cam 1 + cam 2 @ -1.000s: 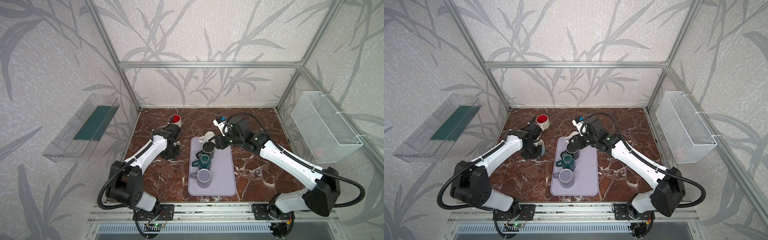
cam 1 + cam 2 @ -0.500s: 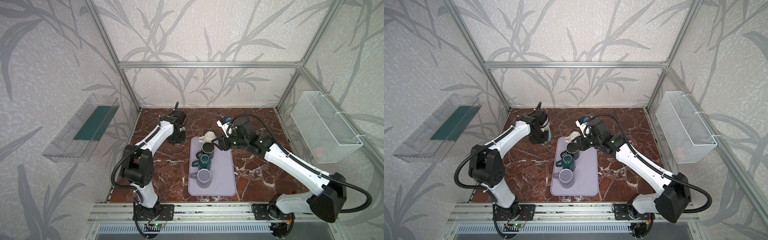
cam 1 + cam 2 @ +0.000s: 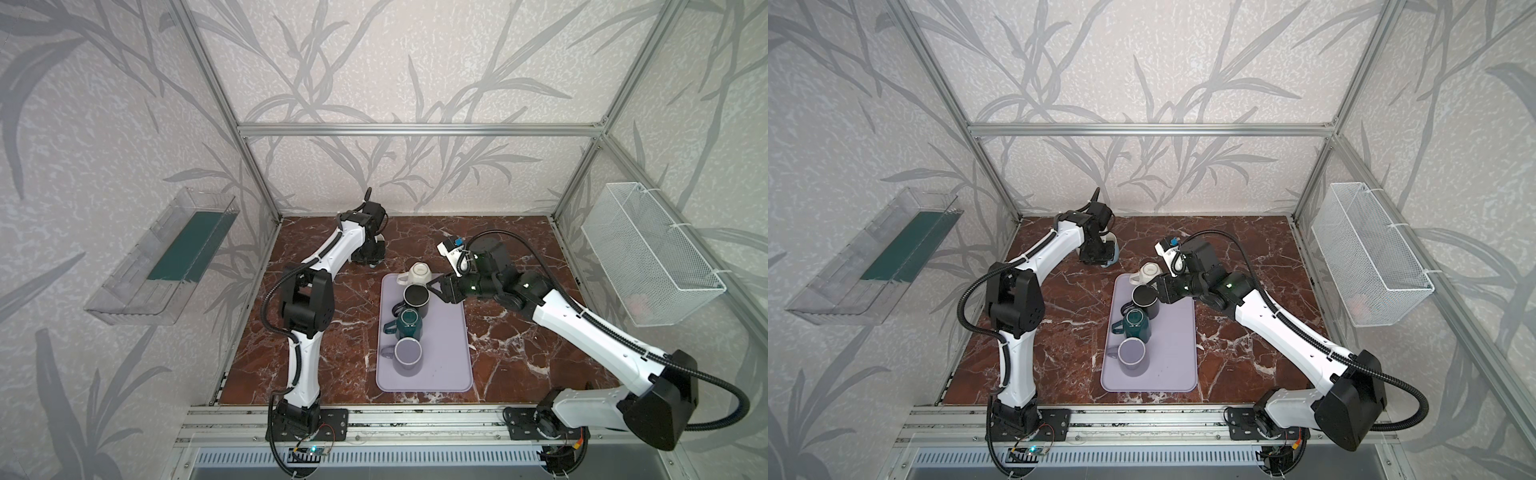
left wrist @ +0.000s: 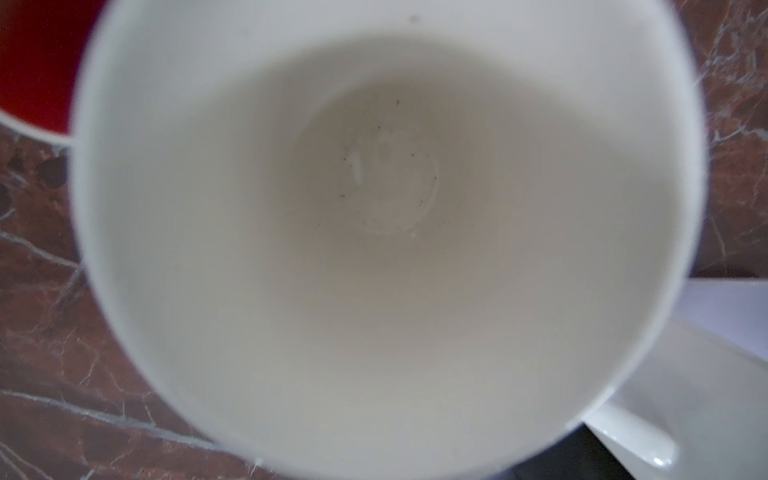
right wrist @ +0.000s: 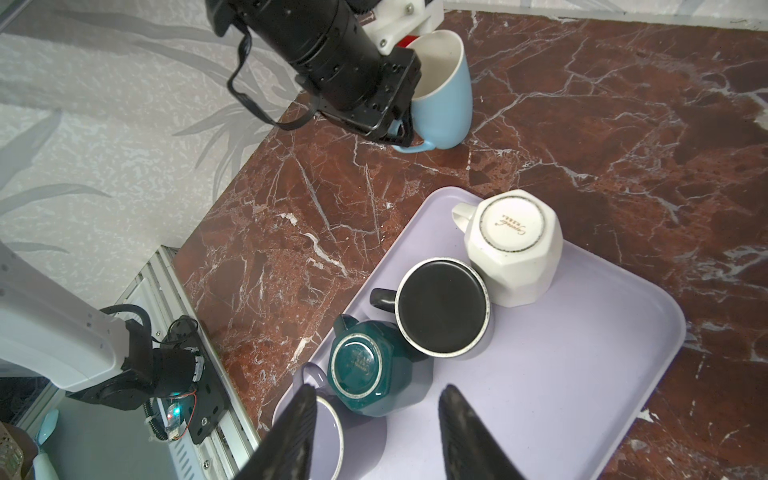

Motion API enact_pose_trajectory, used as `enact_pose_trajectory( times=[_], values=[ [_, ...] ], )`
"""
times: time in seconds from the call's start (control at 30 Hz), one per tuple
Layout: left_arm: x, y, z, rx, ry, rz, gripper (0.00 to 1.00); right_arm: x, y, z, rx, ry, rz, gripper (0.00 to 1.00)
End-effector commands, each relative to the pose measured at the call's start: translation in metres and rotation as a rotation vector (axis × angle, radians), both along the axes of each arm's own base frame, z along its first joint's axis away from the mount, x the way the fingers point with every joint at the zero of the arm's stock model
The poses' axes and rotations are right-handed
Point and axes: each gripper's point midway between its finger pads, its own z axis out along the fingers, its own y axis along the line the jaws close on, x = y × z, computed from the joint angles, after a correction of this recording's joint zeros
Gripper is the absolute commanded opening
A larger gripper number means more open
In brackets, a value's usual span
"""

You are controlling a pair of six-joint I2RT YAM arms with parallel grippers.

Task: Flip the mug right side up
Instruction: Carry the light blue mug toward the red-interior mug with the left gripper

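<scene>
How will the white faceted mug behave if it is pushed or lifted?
The white faceted mug looks like glazed ceramic: probably stiff, slippery, breakable. Standing upside down on its rim, it should slide rather than tip. Pushed, it could bump the black mug beside it.
</scene>
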Motion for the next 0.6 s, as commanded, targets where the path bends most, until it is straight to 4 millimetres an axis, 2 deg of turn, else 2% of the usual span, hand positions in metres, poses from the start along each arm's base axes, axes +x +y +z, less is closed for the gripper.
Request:
enact_pose_trajectory(
  times=[0.0, 0.27, 0.57],
  values=[
    [0.015, -0.001, 0.019, 0.014, -0.049, 0.018, 0.00, -0.004, -0.008, 0.000, -0.009, 0.003, -0.013, 0.49],
    [0.033, -0.004, 0.011, 0.035, -0.034, 0.030, 0.00, -0.006, -0.012, -0.001, -0.009, 0.008, -0.020, 0.49],
    [0.035, -0.003, 0.000, 0.049, -0.014, 0.041, 0.00, -0.006, -0.014, -0.002, -0.009, 0.013, -0.022, 0.49]
  ],
)
